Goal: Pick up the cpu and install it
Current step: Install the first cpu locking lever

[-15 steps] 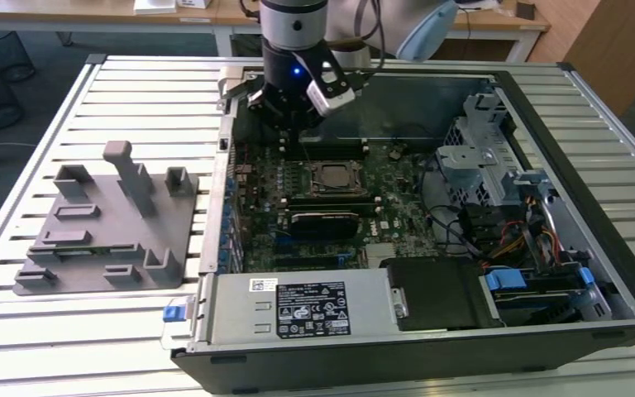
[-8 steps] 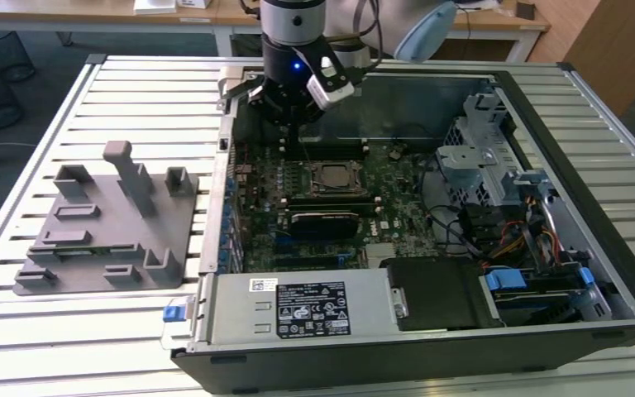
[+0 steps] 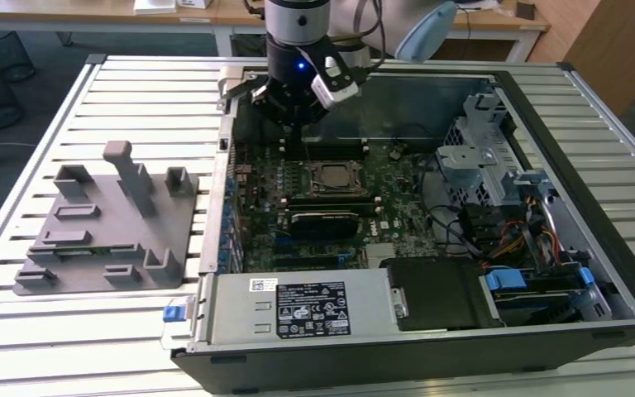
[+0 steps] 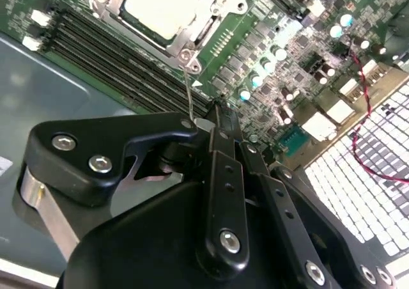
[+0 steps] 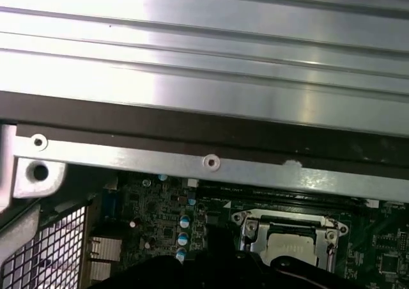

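Inside the socket frame [image 4: 211, 28] on the motherboard [image 3: 395, 178]: cpu [image 4: 161, 6], flat, top face up, frame metal around every visible side. Not held.

Off the frame's far edge in the exterior view, above the memory slots [image 4: 108, 46] running along that edge: gripper [image 3: 291, 114], near the frame, clear of its opening. From gripper to cpu: straight across those slots, toward the frame centre, then down.

Square part, so no long axis to align. Edges parallel to the frame's edges; reads as seated right.

Jaw state: shut, linkage seen edge-on in the second wrist view.

Look of the cpu: pale silver-grey metal lid, glare-bright in the second wrist view, duller in the first wrist view, rim mostly under the frame. Judging by that, placed already; latch state of the frame unclear.

Well away from the frame, on the exterior view's left: grey fixture block [image 3: 86, 248].
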Robot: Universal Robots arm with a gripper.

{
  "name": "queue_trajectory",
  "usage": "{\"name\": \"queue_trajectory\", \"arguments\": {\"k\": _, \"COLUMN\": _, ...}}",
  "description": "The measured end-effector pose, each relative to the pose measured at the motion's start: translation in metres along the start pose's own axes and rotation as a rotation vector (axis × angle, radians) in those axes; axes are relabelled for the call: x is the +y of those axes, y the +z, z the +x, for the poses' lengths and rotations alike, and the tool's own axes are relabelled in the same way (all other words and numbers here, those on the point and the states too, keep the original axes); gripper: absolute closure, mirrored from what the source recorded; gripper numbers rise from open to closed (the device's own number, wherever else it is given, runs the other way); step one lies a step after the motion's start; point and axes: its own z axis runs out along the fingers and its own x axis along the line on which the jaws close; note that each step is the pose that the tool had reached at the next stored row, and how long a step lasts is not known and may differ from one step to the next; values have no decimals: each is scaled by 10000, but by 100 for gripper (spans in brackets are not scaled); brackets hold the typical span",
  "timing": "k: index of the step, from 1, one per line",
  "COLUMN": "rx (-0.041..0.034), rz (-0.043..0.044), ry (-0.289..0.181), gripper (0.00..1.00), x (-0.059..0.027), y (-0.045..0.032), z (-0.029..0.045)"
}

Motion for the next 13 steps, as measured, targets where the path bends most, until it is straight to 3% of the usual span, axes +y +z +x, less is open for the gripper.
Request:
{"name": "queue_trajectory", "arguments": {"k": 5, "rx": 0, "rz": -1, "ry": -34, "gripper": 89, "x": -6, "y": 1, "z": -129}}
{"name": "queue_trajectory", "arguments": {"k": 11, "rx": 29, "rz": -2, "ry": -89, "gripper": 89, "x": -28, "y": 12, "z": -356}}
{"name": "queue_trajectory", "arguments": {"k": 13, "rx": 26, "rz": -39, "ry": -90, "gripper": 89, "x": -33, "y": 21, "z": -391}}
